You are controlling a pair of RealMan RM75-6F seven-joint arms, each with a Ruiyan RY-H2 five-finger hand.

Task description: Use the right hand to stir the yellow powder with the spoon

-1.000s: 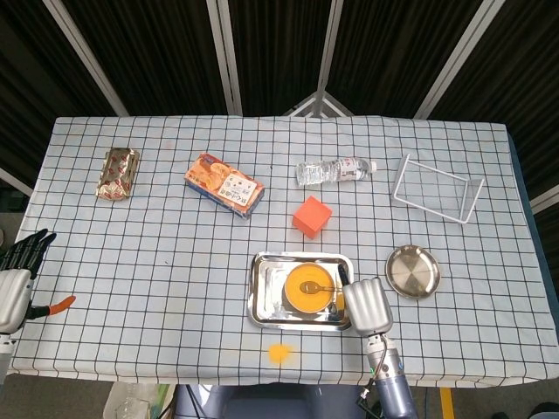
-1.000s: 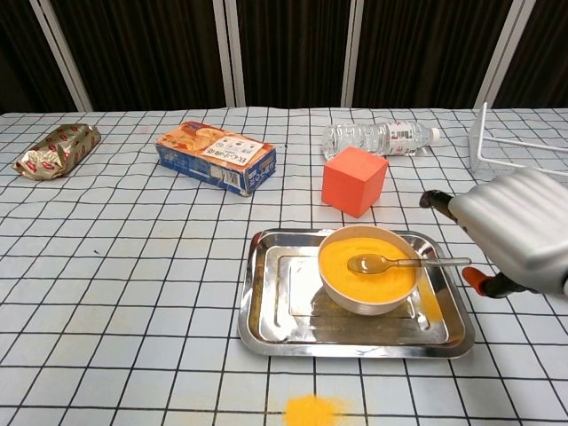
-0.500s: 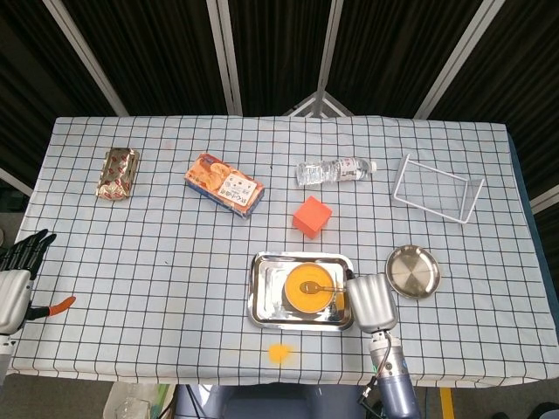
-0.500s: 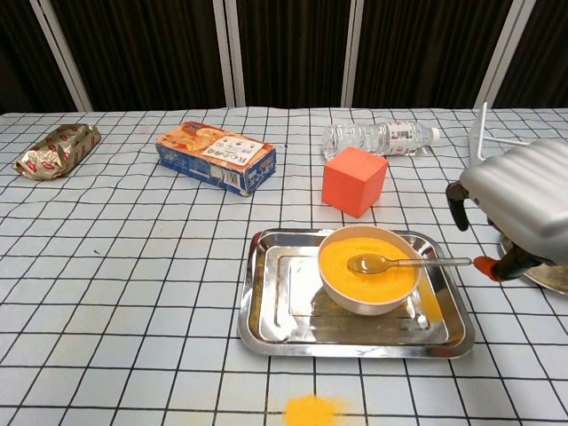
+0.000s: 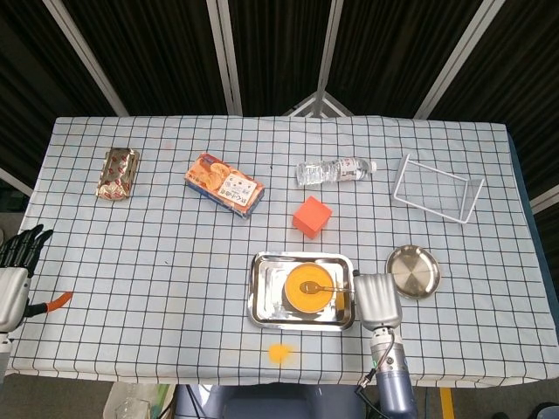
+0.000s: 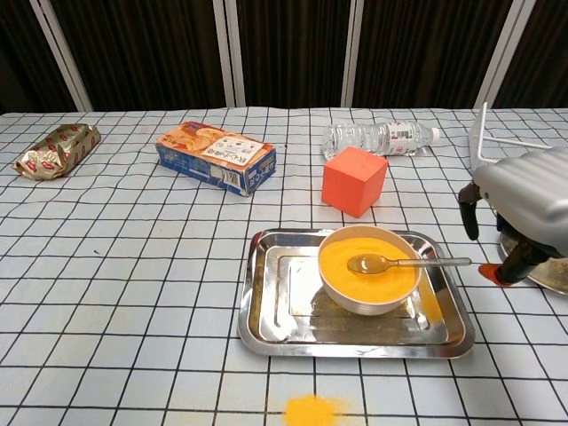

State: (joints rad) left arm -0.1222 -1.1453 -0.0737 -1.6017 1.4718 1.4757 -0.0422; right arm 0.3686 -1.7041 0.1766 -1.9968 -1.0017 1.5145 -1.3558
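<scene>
Right hand (image 6: 525, 213) withdrawn rightward from the spoon (image 6: 404, 263) since the earlier frames; it holds nothing, though whether its fingers are spread or curled cannot be told.

Nearest, spilled powder (image 6: 311, 410) lies on the cloth ahead of the tray (image 6: 266, 311). The spoon rests in the bowl (image 6: 342, 288) of yellow powder (image 6: 390, 277), long axis left-right, handle tip pointing toward the hand, just short of it. Round plate (image 5: 414, 271) beside the hand; orange cube (image 6: 354, 180) and bottle (image 6: 380, 138) beyond. Left hand (image 5: 14, 275) apart at the table's edge, fingers spread.
</scene>
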